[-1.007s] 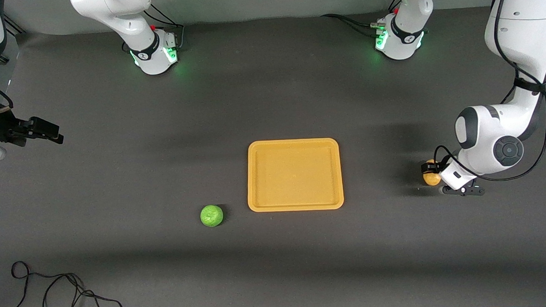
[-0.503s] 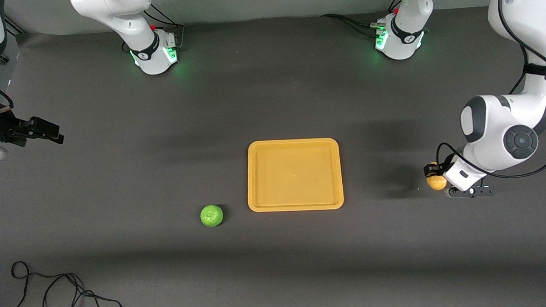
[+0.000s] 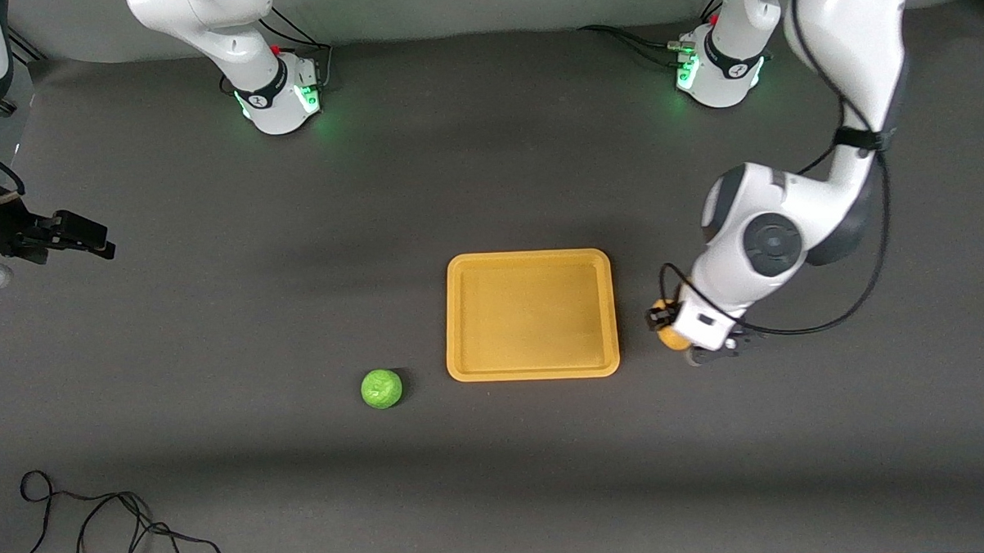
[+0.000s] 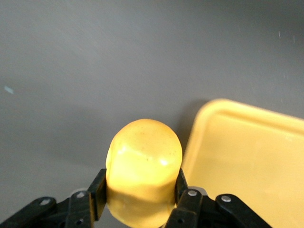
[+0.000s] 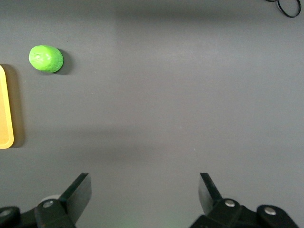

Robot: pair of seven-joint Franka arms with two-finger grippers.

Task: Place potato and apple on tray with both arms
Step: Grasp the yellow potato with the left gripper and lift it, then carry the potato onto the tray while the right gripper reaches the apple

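Black against the grey table [image 3: 215, 319], the right gripper [image 3: 69, 234] waits with fingers spread wide and empty at its arm's end of the table. The green apple [image 3: 381, 388] lies untouched near the yellow tray [image 3: 533, 372]. The left gripper [image 3: 672, 329], clamped on the potato [image 3: 666, 336], has carried it from the table to just beside the tray's rim, so placing looks imminent.

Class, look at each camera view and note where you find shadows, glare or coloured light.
Front view: green glow spills from both arm bases; the apple casts a small shadow. Left wrist view: bright highlights on the potato held by the left gripper, with shadow beside the tray. Right wrist view: soft shadow band across the table above the open right gripper.
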